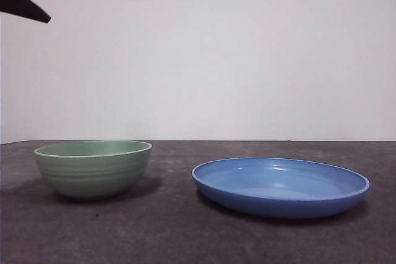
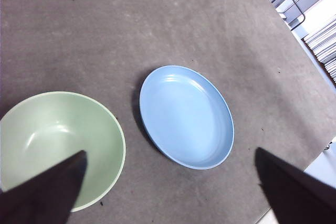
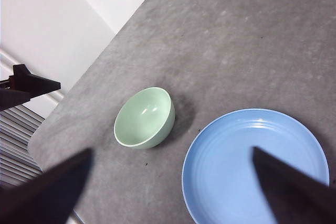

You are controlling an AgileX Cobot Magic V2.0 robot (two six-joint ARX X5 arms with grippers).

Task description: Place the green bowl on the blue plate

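The table [image 1: 185, 233] has a dark grey, rough top. Two things sit right on it: the green bowl [image 1: 93, 168] and the blue plate [image 1: 280, 187]. The bowl stands upright beside the plate, with a strip of bare table between them.
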